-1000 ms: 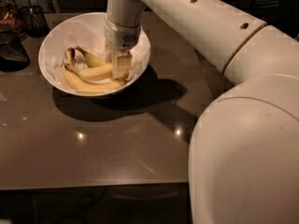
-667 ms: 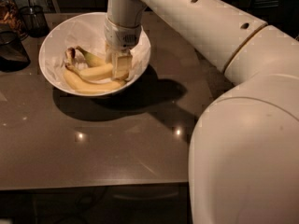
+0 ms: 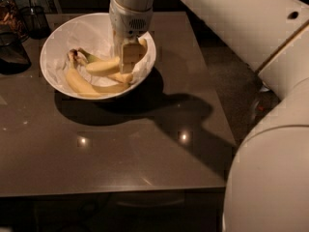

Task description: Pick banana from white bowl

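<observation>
The white bowl (image 3: 52, 71) stands at the back left of the dark table, lined with white paper. Three bananas lie in it. The plump pale yellow banana (image 3: 103, 65) lies across the middle, its right end between my fingers. A longer slim banana (image 3: 79, 84) curves along the bowl's near side, and part of another shows under the gripper. My gripper (image 3: 127, 62) reaches straight down into the right half of the bowl and is shut on the plump banana's right end. The tip of that end shows to the right of the gripper.
Dark wire containers (image 3: 13, 52) and a cup with utensils (image 3: 35, 18) stand at the far left beside the bowl. The table's right edge (image 3: 226, 129) and front edge (image 3: 116, 190) are close. My arm and body (image 3: 270, 129) fill the right side.
The gripper has risen slightly, and the plump banana has come up with it, now sitting higher above the long slim one. The bowl has not moved.
</observation>
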### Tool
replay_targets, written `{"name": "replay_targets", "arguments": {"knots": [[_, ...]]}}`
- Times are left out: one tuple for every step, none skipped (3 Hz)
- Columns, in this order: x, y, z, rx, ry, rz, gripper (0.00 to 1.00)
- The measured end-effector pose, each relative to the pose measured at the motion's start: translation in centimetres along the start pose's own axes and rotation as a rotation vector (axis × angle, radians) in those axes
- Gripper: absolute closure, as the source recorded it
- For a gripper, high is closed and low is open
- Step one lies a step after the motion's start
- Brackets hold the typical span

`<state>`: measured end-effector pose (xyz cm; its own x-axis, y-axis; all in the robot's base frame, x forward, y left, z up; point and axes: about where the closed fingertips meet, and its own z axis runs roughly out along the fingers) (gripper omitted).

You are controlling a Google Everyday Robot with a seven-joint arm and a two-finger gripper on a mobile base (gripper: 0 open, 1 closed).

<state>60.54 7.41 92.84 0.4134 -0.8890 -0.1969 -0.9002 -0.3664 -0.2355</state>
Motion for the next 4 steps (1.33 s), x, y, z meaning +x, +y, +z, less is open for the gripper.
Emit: {"name": "replay_targets", "arguments": {"knots": [[-2.3,2.3,-5.5,0.099,-0.024,0.003,1.0],[-2.5,2.1,-5.6,0.096,-0.019,-0.005,1.0],[-3.1,3.3,-6.9,0.085,-0.014,0.02,1.0],[-4.2,5.3,-9.0,0.101,-0.028,0.057,1.0]]}}
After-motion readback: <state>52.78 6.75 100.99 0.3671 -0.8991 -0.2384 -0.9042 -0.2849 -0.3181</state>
